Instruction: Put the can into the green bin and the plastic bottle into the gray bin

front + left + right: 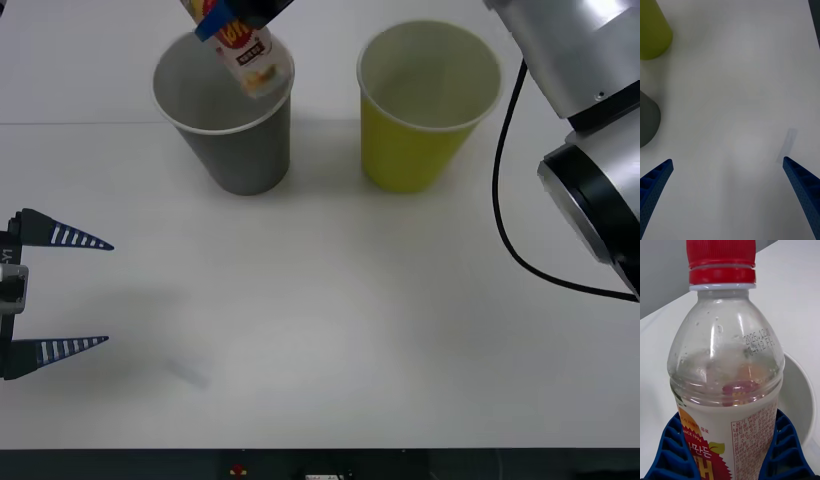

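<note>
The plastic bottle [255, 60], clear with a red cap and a white and red label, hangs tilted over the mouth of the gray bin [240, 150], its base just inside the rim. My right gripper [232, 22] is shut on it at the label; in the right wrist view the blue fingers [673, 450] clamp both sides of the bottle [726, 363], with the gray bin's rim [799, 397] behind it. The green bin [410, 150] stands to the right of the gray one. My left gripper [95, 292] waits open at the table's left edge. The can is out of view.
The right arm's silver body [590, 120] and a black cable [505, 220] hang over the table's right side. In the left wrist view the green bin [653, 33] and the gray bin [647, 120] stand beyond the open left gripper [727, 161]. The white table [330, 340] is bare in front.
</note>
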Robot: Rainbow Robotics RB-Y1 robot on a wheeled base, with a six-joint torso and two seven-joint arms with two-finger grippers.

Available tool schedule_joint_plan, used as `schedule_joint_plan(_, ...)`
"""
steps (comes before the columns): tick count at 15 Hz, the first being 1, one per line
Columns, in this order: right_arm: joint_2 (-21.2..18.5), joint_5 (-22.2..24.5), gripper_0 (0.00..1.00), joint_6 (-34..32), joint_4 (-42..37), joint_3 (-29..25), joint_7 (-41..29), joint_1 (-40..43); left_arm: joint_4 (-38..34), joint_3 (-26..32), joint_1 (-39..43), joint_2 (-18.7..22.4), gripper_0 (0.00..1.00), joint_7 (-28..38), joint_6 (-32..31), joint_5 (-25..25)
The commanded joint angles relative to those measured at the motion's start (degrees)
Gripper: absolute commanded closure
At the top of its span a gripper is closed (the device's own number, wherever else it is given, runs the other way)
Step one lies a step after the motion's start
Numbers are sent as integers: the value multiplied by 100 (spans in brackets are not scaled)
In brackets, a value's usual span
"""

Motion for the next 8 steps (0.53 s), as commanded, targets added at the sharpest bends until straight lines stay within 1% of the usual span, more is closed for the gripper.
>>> schedule_joint_plan(1,119,-2,96,585,204,341,10,0,0,0,0,0,0,0,0,0)
schedule_joint_plan(3,172,-2,95,778,292,447,10,0,0,0,0,0,0,0,0,0)
schedule_joint_plan(4,172,7,91,796,283,464,10,0,0,0,0,0,0,0,0,0)
schedule_joint_plan(5,172,-19,74,796,283,473,71,0,0,0,0,0,0,0,0,0)
schedule_joint_plan(7,172,-19,15,787,283,473,300,0,0,0,0,0,0,0,0,0)
schedule_joint_plan(8,172,-37,0,778,283,473,309,0,0,0,0,0,0,0,0,0)
